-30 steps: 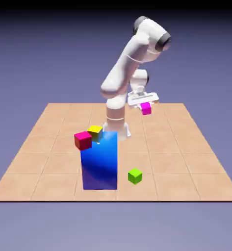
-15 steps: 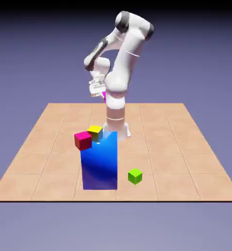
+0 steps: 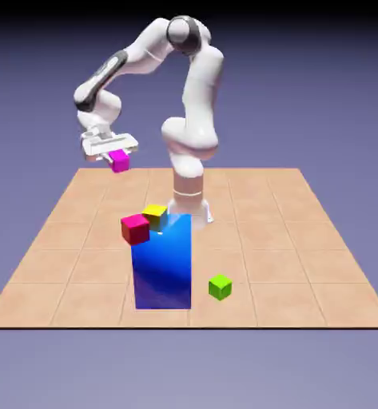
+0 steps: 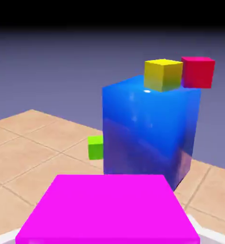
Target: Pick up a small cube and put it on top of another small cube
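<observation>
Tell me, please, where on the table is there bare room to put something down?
The tiled table is bare from the green cube to its edge on the exterior view's right, and also left of the blue block. Crowded: the block's top, with the yellow cube and red cube.

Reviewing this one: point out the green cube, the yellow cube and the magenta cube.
Green cube [image 3: 220,287]: exterior view, front side.
Yellow cube [image 4: 163,76]: hand view, side faces.
Magenta cube [image 4: 107,205]: hand view, broad face.
</observation>
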### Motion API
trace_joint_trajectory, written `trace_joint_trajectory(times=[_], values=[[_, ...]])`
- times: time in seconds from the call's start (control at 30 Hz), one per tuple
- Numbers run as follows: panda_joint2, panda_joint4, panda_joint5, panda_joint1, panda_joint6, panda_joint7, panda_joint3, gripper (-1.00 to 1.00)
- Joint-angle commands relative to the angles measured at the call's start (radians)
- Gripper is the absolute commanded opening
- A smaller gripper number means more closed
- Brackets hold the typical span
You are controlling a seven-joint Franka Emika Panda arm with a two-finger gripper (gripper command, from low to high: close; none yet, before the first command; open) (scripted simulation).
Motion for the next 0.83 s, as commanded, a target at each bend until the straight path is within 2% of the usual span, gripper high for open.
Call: trace_joint_trajectory(times=[0.0, 0.5, 0.57, 0.67, 0.7, 0.8], values=[[0.007, 0.003, 0.045, 0.031, 0.005, 0.009, 0.027, -1.00], [0.108, 0.043, 0.698, 0.503, 0.065, 0.146, 0.427, -1.00], [0.109, 0.044, 0.703, 0.507, 0.066, 0.148, 0.431, -1.00], [0.151, 0.006, 0.828, 0.576, 0.148, 0.086, 0.500, -1.00], [0.151, 0.006, 0.828, 0.576, 0.148, 0.086, 0.500, 1.00], [0.121, 0.032, 0.741, 0.528, 0.091, 0.129, 0.452, 1.00]])
